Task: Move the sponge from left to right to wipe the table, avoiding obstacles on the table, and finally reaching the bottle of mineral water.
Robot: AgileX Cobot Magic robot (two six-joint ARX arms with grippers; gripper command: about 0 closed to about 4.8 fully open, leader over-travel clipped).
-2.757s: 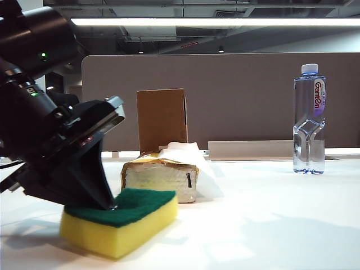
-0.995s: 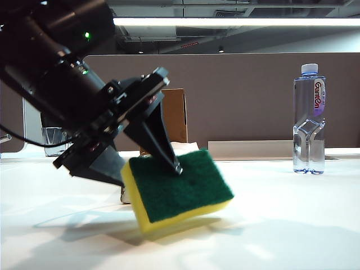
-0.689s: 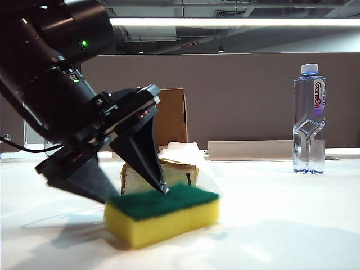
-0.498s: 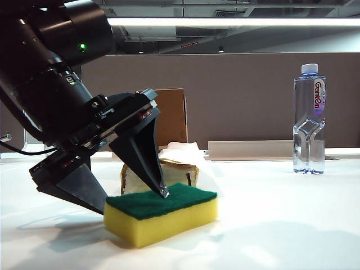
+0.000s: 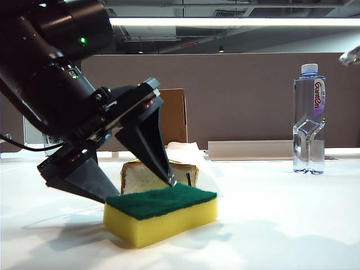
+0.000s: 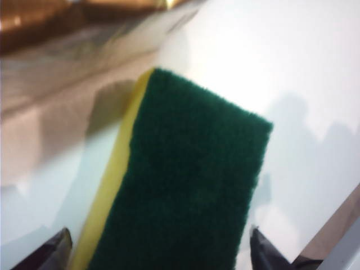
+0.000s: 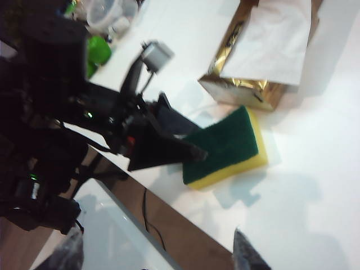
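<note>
While the left gripper [image 5: 135, 188] stands spread wide over the sponge [image 5: 162, 214], its fingertips clear of the green pad, the sponge lies flat on the table [image 5: 281, 225] just in front of the tissue pack [image 5: 160, 174], with the cardboard box [image 5: 171, 115] behind. Farther right, the mineral water bottle [image 5: 309, 118] stands well apart. The right gripper [image 7: 157, 250] hangs high above, fingers parted, holding nothing. A careless regrasp could shove the sponge into the tissue pack or snag the loose sheet.
</note>
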